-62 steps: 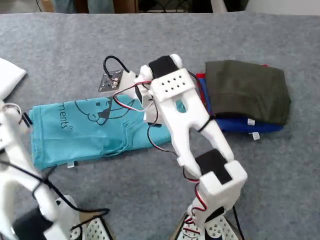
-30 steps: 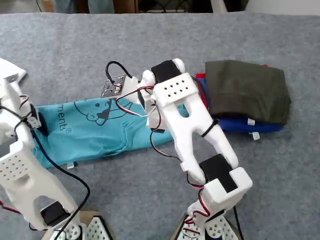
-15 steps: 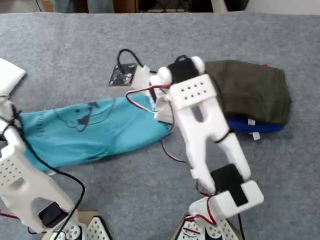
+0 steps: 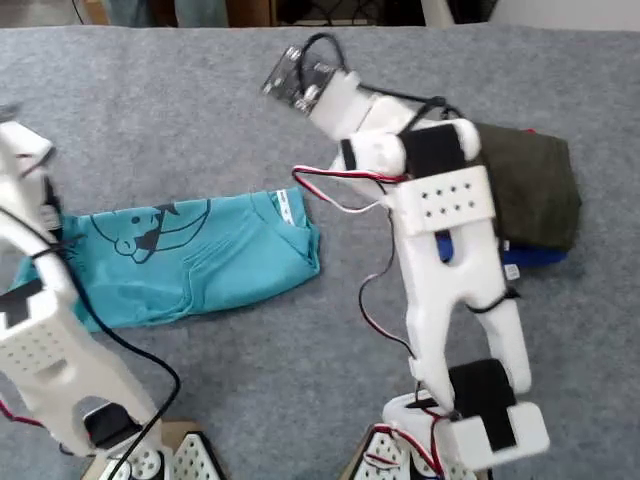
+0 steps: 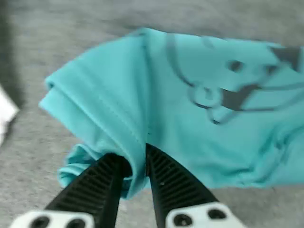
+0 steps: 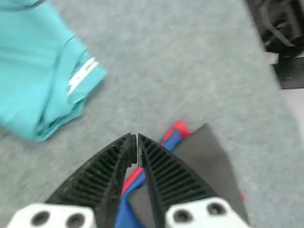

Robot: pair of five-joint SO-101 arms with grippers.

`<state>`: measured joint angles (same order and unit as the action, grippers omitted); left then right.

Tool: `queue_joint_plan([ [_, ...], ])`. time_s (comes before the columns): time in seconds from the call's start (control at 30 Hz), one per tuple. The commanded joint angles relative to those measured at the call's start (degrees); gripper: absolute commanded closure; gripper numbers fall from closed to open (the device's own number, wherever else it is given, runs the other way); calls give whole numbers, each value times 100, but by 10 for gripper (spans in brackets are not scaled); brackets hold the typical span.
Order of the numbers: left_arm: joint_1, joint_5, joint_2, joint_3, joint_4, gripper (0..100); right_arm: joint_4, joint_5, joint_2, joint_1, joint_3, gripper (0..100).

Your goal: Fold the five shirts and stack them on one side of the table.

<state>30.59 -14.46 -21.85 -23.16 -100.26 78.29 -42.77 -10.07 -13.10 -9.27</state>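
**Left gripper pinches the teal shirt; right gripper closed on nothing by the stack**

The ribbed black fingers (image 5: 166,178) of the left gripper (image 5: 137,159) are clamped on a bunched fold at one end of the teal shirt (image 5: 190,99), with the cloth drawn up between them. From there the shirt spreads out flat, its dark printed drawing facing up.

The right gripper (image 6: 137,138) has its fingers (image 6: 161,166) pressed together with nothing between them. It hangs over the grey table (image 4: 180,110), with a corner of the stack of folded shirts (image 6: 204,152) just below its tips, where a red shirt (image 6: 176,129) peeks out from under the dark top layer.

From above, the teal shirt lies as a long folded band on the left half of the table, its left end at the left arm (image 4: 40,330). The stack sits on the right side, an olive shirt (image 4: 535,190) on top and a blue shirt (image 4: 530,257) beneath. The right arm (image 4: 450,250) crosses over the stack's near edge.
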Motion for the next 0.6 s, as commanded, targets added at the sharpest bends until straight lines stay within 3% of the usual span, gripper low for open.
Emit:
queue_joint_plan([
  [0.0,-1209,308,1020,567,-53,971,-527,167,-462,457,-40,984],
  [0.23,-3486,1002,1644,1007,220,970,-1064,176,-1051,2040,-40,984],
  [0.43,-4426,1670,1626,1007,985,970,-1336,-149,-1341,3376,-13,984],
  [0.57,-4866,1811,1547,1007,1301,970,-1451,-149,-1341,3692,-13,984],
])
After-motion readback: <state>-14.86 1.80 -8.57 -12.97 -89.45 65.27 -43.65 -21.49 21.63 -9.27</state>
